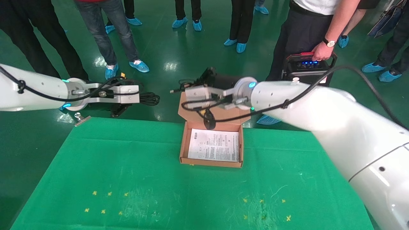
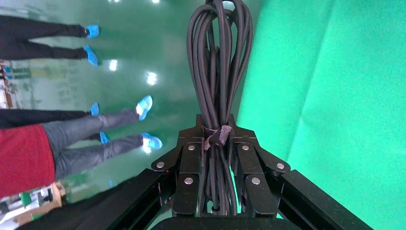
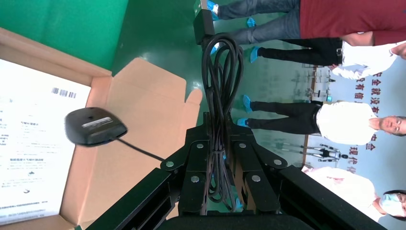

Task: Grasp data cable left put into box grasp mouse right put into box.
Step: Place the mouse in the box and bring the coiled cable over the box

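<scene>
1. Your counter [image 1: 127, 179] is covered in green cloth, with small yellow marks near its front edge. Past its far edge, onlookers [image 1: 108, 35] in blue shoe covers stand on the glossy green floor.
2. Your right arm reaches in over the far side of the counter. Its right claw [image 1: 183, 92] hangs above the box's raised flap, pointing toward your left.
3. Your left arm is held out beyond the far left corner of the counter. Its left claw [image 1: 145, 95] points toward the right claw, well apart from it.
4. The box [image 1: 183, 145] sits open at the middle of the far half of the counter. Its long axis runs left to right, and a printed white sheet [image 1: 214, 145] lies flat inside.
5. The left claw is clamped on the data cable [image 2: 218, 72], a coiled black bundle tied by a strap and sticking straight out past the fingers [image 2: 189, 165].
6. The right claw is closed on the mouse's coiled cord [image 3: 221, 86].
7. The mouse [image 3: 93, 125] dangles from that cord, above the box's far edge where the flap meets it, showing its white label.
</scene>
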